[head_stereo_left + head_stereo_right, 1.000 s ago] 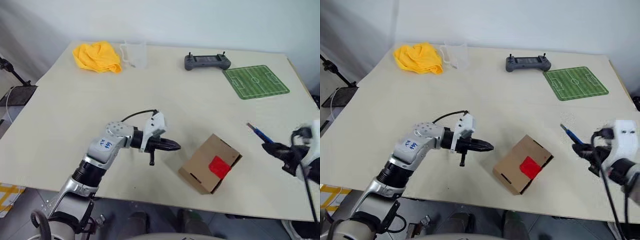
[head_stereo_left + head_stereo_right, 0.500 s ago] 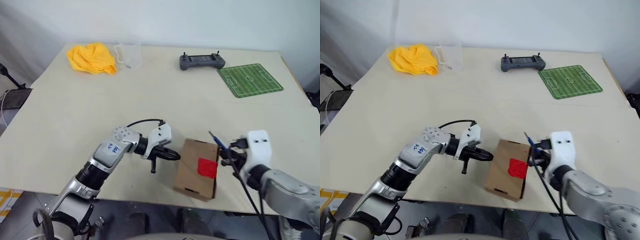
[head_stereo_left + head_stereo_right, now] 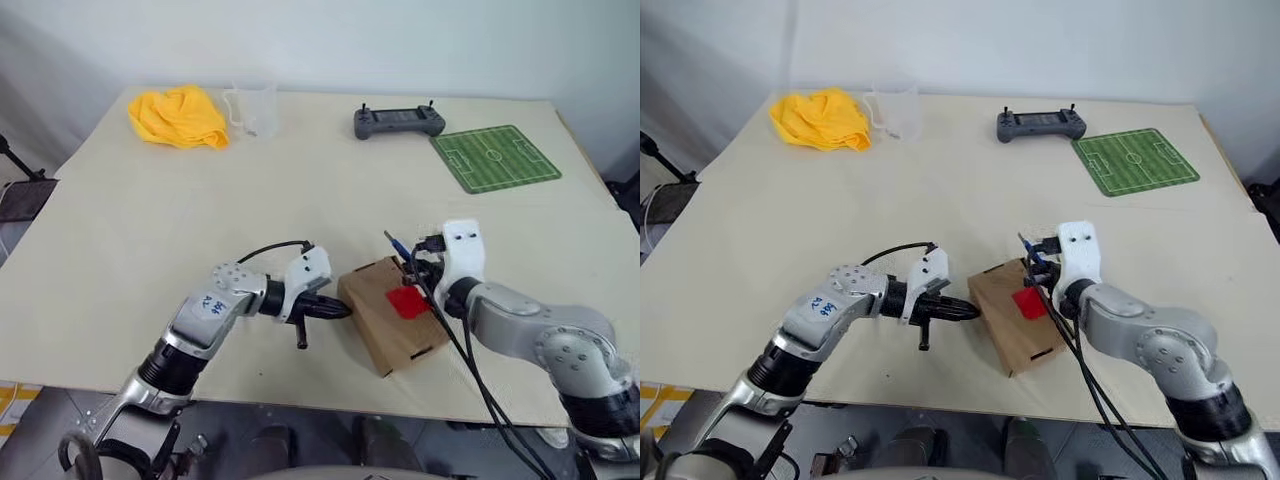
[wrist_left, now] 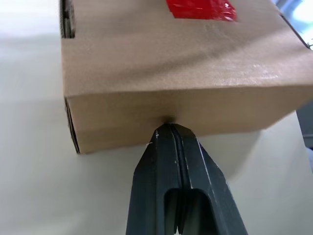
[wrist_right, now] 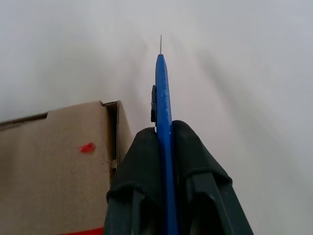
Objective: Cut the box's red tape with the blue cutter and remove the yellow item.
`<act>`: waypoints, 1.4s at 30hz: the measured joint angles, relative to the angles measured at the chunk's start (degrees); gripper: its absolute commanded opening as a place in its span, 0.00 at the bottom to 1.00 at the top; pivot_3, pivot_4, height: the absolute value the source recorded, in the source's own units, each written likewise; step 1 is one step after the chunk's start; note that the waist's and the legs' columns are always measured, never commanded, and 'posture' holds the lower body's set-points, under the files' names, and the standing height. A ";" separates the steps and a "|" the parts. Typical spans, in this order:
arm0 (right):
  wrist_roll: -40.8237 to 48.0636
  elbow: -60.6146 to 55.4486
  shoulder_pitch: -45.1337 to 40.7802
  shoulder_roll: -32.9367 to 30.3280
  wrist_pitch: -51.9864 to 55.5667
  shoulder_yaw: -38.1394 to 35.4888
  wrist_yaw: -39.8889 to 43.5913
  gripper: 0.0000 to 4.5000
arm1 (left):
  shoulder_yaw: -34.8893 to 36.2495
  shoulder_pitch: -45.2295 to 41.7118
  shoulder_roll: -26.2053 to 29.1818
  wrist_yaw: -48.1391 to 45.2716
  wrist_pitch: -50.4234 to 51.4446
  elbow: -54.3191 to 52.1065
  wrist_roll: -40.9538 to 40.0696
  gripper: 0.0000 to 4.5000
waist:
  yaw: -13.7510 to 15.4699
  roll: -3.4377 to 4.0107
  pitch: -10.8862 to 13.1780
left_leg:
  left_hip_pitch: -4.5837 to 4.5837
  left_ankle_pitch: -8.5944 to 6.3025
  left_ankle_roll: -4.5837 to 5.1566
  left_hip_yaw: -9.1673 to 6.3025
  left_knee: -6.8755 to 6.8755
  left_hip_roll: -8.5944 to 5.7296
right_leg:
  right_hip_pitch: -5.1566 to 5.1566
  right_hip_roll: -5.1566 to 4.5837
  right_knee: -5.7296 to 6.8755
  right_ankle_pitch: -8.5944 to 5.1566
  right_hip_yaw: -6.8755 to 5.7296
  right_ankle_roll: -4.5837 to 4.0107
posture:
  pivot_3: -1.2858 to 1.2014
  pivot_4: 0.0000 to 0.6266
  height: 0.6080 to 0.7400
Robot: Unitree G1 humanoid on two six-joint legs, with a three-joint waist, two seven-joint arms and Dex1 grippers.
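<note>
Left eye view: the box [image 3: 392, 318] sits near the worktop's [image 3: 330, 180] front edge, its red tape [image 3: 407, 301] facing up — the right gripper [image 3: 412, 272] hangs just over the box's far corner, clamped on the blue cutter [image 3: 397, 247], whose tip points up and away. The left gripper [image 3: 343, 310], fingers pressed together and empty, touches the box's side. Far back lies a yellow cloth [image 3: 180, 115].

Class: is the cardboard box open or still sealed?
Sealed: the box has its flap flat, with the red tape unbroken across the seam.
</note>
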 measured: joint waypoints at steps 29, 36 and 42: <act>40.46 1.68 -12.46 -39.00 21.11 -10.08 14.57 0.02 | -1.77 -16.48 -4.60 -6.06 -12.67 16.96 -0.71 0.00 | 1.00 0.02 0.06 | -0.98 0.19 -0.18 0.09 0.05 -0.14 | -0.89 -0.15 0.18 0.05 -0.33 0.08 | 0.52 0.24 1.00; 46.18 -1.65 -9.91 -44.15 11.76 -7.12 9.92 0.02 | -3.14 -16.55 -6.99 -5.03 -16.02 19.30 2.71 0.00 | 1.62 -0.02 0.08 | -1.01 0.10 -0.02 0.11 0.15 -0.13 | -0.87 -0.17 0.18 0.07 -0.11 0.12 | 0.52 0.24 1.00; 46.25 -3.96 -9.15 -44.18 7.18 -5.05 7.59 0.02 | -3.16 -16.54 -8.16 -4.91 -15.74 19.48 3.22 0.00 | 1.75 -0.03 0.08 | -1.02 0.11 -0.04 0.11 0.23 -0.14 | -0.85 -0.18 0.17 0.08 0.05 0.13 | 0.52 0.24 1.00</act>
